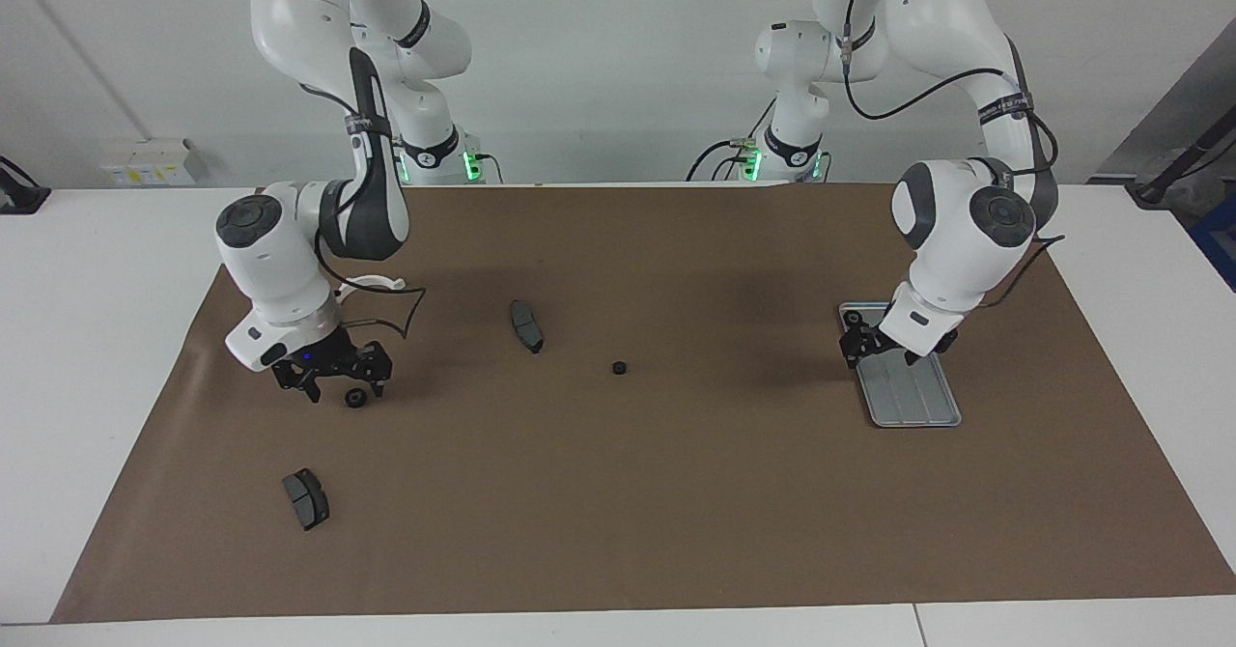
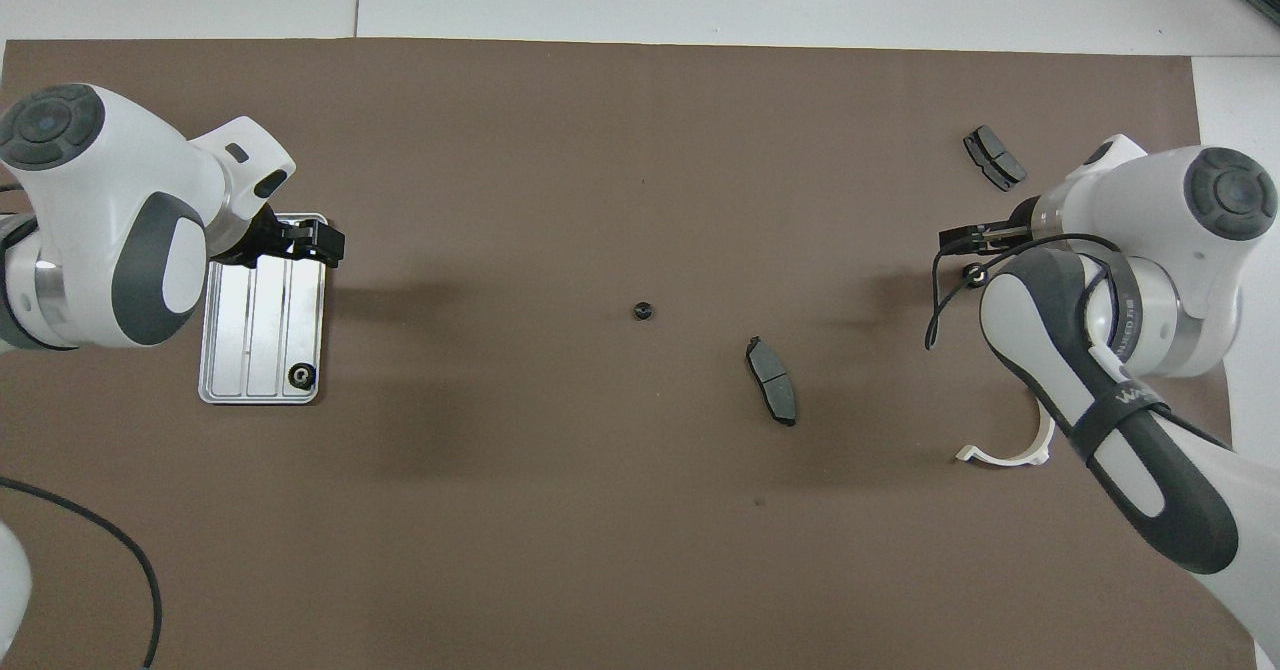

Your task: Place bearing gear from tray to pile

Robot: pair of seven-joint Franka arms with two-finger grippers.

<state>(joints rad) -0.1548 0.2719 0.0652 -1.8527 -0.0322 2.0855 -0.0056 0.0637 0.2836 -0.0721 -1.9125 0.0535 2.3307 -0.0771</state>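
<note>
Now the left gripper [image 1: 879, 346] hangs over the tray [image 1: 912, 391], its fingers apart and nothing between them. One bearing gear [image 2: 300, 377] sits in the tray's corner nearest the robots, just beside the rim. A second small black gear [image 1: 619, 368] lies alone on the brown mat [image 1: 618, 531], mid-table, with a dark brake pad [image 1: 526, 325] beside it toward the right arm's end. The right gripper [image 1: 333, 377] is low over the mat at its own end, fingers spread, and a third small gear [image 1: 355, 398] rests on the mat just beneath them, apparently let go. Nearer the robots lies the white half-ring bracket [image 2: 1005, 450], partly hidden by the right arm; another brake pad [image 1: 306, 498] lies farther out. The left arm partly blocks the tray.
</note>
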